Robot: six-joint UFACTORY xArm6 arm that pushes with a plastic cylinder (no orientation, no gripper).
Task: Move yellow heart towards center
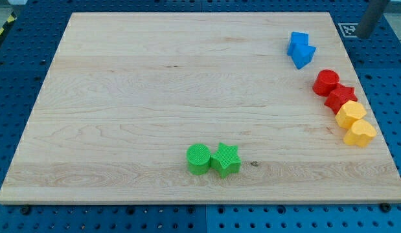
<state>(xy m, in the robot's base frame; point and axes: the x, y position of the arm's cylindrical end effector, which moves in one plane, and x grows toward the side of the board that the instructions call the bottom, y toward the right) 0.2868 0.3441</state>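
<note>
Yellow heart [360, 133] is sitting at the board's [155, 84] right edge, touching a yellow block [350, 114] above it. Red star [340, 97] and red cylinder [326, 82] are continuing the chain upward. Blue blocks [301, 49] are lying top right; green cylinder [199, 158] and green star [225, 160] are touching, bottom centre. Tip isn't showing, so its place can't be told.

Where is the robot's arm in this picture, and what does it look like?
Almost none of it shows. At the view's top right corner a plain grey-blue bar slants off the picture, probably part of my rod. It is smooth, with no visible cables or markings. My tip cannot be clearly made out. It is well above the yellow heart.
</note>
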